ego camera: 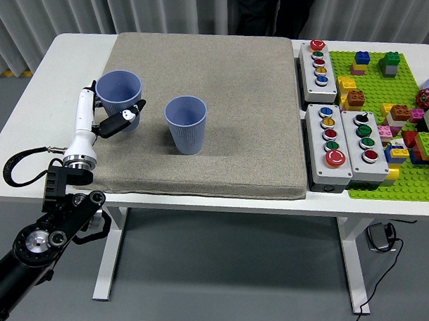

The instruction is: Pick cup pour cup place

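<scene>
Left hand point(104, 118) wraps a blue cup point(119, 93), upright just above the mat's left part.

The white hand's dark-tipped fingers point(125, 116) curl around the cup's lower wall, mouth up, at about nine o'clock above the grey mat point(226, 97). A second blue cup point(186, 125) stands upright near it toward three o'clock, apart from it. Farther toward three o'clock, off the mat, sit button boxes point(346, 152) and a green brick plate point(402, 76) on the white table point(29, 110). A person point(269, 11) stands at twelve o'clock.

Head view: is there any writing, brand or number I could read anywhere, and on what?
None can be read.
Two blue cups: plain, no print.
Grey button boxes: any marks on them are too small to read.
Toy bricks on the green plate: no lettering visible.
</scene>
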Controlling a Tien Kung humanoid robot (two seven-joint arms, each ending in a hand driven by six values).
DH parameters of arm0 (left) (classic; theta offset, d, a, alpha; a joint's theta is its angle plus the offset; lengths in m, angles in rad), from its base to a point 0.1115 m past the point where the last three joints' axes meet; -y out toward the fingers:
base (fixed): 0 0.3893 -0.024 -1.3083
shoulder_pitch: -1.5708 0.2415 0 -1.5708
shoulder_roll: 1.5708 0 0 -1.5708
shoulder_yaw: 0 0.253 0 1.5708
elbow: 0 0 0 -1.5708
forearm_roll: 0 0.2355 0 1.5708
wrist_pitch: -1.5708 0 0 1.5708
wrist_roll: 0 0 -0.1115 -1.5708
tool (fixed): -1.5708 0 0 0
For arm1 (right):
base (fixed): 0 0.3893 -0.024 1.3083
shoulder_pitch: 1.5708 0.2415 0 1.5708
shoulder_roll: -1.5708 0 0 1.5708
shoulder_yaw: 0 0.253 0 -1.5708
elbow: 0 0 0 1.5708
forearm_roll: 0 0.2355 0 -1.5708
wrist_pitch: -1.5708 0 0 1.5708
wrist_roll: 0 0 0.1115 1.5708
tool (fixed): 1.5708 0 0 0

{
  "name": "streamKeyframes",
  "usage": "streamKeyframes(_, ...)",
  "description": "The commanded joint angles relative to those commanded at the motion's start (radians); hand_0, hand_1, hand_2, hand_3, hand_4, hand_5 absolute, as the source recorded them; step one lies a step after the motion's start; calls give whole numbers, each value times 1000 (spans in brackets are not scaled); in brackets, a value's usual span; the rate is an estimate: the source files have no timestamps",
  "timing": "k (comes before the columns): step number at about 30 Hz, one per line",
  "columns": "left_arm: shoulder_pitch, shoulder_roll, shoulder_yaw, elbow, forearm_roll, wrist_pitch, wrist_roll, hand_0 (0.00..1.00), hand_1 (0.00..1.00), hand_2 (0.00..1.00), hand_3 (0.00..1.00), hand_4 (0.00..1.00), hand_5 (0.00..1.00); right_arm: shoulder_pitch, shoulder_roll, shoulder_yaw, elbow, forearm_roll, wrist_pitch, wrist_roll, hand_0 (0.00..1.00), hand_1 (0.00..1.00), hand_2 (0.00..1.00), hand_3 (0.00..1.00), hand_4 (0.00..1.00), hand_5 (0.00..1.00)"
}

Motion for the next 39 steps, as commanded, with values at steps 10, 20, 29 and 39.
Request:
streamKeyframes(10,18,-17,-7,59,-71,3,-44,518,468,487,486,779,193,-1,1,3,0,-7,2,-1,697,632,587,591,2,221)
streamKeyframes(20,28,-34,-12,76,-106,0,-68,522,471,487,487,779,198,0,1,4,0,-10,2,0,697,632,586,591,2,216)
streamKeyframes(29,34,-37,-19,77,-120,-24,-75,546,513,513,531,783,207,0,2,3,0,-9,1,-1,697,632,586,590,2,214)
streamKeyframes(39,38,-39,-32,81,-86,-70,-70,590,563,562,619,791,203,-1,3,3,0,-11,1,-2,697,632,586,591,2,210)
